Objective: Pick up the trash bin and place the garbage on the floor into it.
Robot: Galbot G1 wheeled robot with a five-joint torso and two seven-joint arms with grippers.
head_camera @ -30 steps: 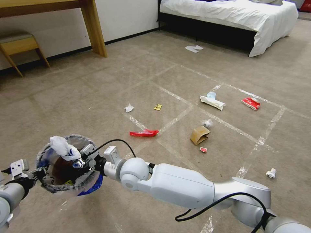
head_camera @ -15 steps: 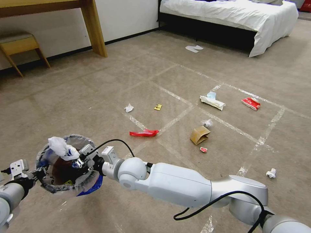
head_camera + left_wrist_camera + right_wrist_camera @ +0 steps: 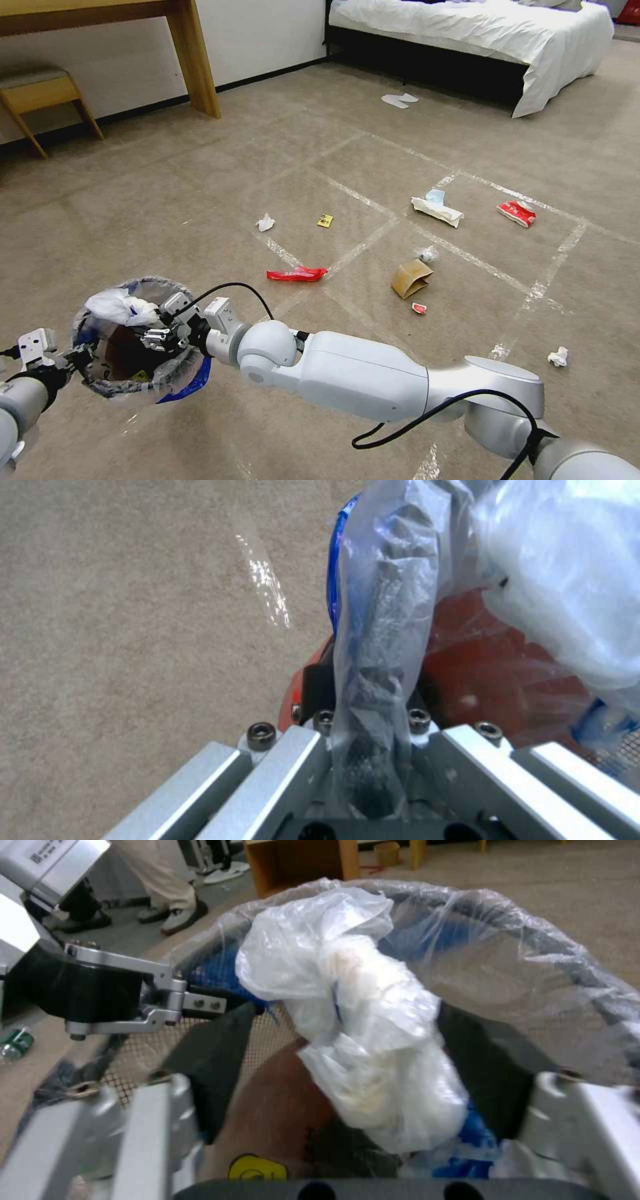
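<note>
So far the first half is done: the trash bin (image 3: 137, 347) is off the floor, held up in front of me on my left side, with my left fingers (image 3: 320, 760) clamped on its rim through the crinkly liner (the wrist view shows plastic and rim pinched between the two silver pads). My right arm reaches across my body, and my right fingers (image 3: 155, 333) sit over the bin's mouth. They are spread apart, and the crumpled white plastic bag (image 3: 360, 1040) hangs between them, half over the rim and half inside; I judge it released or very nearly so, though whether it touches a pad I cannot say.

That makes one piece in, at best, and most of the job is left. Out on the carpet lie a red wrapper strip (image 3: 297, 274), a brown paper bag (image 3: 410, 278) with a small clear scrap just beside it, a tiny red-white bit (image 3: 419, 308) near the bag, a crumpled tissue (image 3: 265, 223), a little yellow wrapper (image 3: 325, 221), a white packet (image 3: 438, 211) with a blue mask (image 3: 435, 196) touching it, a red-white packet (image 3: 516, 213), and another tissue (image 3: 558, 357) well off to my right. None of these is near the bin. The white slippers (image 3: 399, 100) by the bed (image 3: 480, 27) look like no litter to me.
</note>
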